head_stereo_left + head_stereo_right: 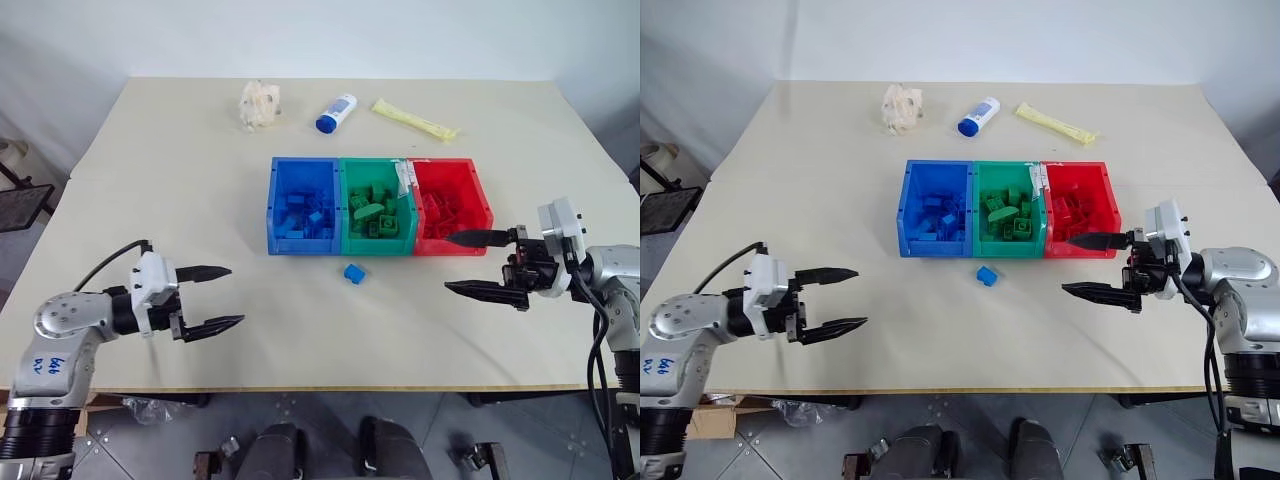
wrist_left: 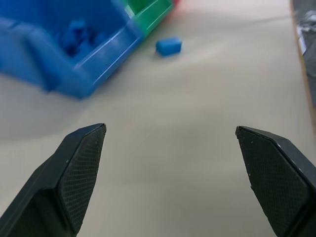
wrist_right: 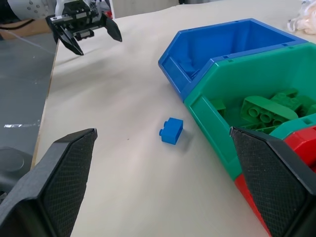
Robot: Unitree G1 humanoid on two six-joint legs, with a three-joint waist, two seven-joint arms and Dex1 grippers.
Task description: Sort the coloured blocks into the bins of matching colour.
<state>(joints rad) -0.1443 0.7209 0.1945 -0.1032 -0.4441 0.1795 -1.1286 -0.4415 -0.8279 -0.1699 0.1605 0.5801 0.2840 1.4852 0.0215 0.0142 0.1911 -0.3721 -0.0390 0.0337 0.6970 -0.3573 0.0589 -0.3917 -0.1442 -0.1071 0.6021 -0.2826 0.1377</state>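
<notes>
1. The left arm reaches in from the near left, bent at the elbow, its wrist roughly level.
2. The left gripper (image 1: pixel 222 297) points right, fingers spread wide, holding nothing.
3. The right arm comes in from the right side.
4. The right gripper (image 1: pixel 457 263) points left, fingers wide apart, empty.

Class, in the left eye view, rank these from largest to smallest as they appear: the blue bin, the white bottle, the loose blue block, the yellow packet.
1. blue bin
2. yellow packet
3. white bottle, clearly shorter than the packet
4. blue block
</notes>
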